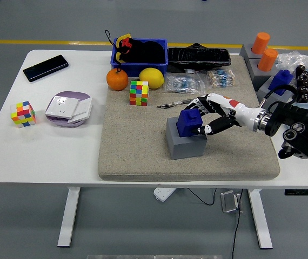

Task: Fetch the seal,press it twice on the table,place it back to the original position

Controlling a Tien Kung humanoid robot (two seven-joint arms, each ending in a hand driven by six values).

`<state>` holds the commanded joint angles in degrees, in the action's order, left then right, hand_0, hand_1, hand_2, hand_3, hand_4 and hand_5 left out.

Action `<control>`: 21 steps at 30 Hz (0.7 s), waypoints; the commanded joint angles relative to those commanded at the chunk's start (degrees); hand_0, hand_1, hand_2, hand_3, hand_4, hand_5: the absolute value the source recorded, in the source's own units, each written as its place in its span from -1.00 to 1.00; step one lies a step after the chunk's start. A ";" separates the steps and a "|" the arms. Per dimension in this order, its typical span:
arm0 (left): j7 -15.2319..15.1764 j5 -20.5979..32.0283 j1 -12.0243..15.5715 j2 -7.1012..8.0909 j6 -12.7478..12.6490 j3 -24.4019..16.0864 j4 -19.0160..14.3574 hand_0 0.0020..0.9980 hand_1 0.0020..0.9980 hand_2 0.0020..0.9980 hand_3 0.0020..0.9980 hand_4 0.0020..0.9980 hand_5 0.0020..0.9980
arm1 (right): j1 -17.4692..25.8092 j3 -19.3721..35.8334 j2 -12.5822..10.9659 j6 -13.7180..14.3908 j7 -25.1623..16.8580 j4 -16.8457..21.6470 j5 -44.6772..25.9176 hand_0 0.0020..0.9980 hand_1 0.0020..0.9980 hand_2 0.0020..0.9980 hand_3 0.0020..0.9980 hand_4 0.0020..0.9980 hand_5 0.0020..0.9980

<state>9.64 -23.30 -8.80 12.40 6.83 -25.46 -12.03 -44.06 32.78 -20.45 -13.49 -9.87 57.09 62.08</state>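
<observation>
A dark blue seal (pixel 188 123) sits on top of a grey block base (pixel 185 141) near the middle of the beige mat (pixel 138 151). My right hand (pixel 208 115) comes in from the right, and its white and black fingers (pixel 204 102) curl around the seal's right side and top. The seal looks seated on the block. My left arm does not show.
Behind the block lie a colourful cube (pixel 139 93), an orange (pixel 117 79), a lemon (pixel 152 77), a blue bin (pixel 140 54) and plastic bags (pixel 197 82). At far right stand orange seals (pixel 267 59) and another blue seal (pixel 281 81). A phone (pixel 45 67), a plate (pixel 68 108) and a second cube (pixel 23 114) occupy the left.
</observation>
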 joint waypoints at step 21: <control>0.08 0.24 -0.01 -0.06 0.06 -0.04 0.04 0.45 0.39 0.37 0.52 0.40 -0.41 | -0.09 2.76 -0.47 -0.22 0.27 0.28 -0.22 0.53 0.55 0.58 0.60 1.00 -0.95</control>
<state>9.72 -23.07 -8.80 12.34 6.89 -25.50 -11.99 -44.15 35.54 -20.92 -13.71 -9.60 57.37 61.86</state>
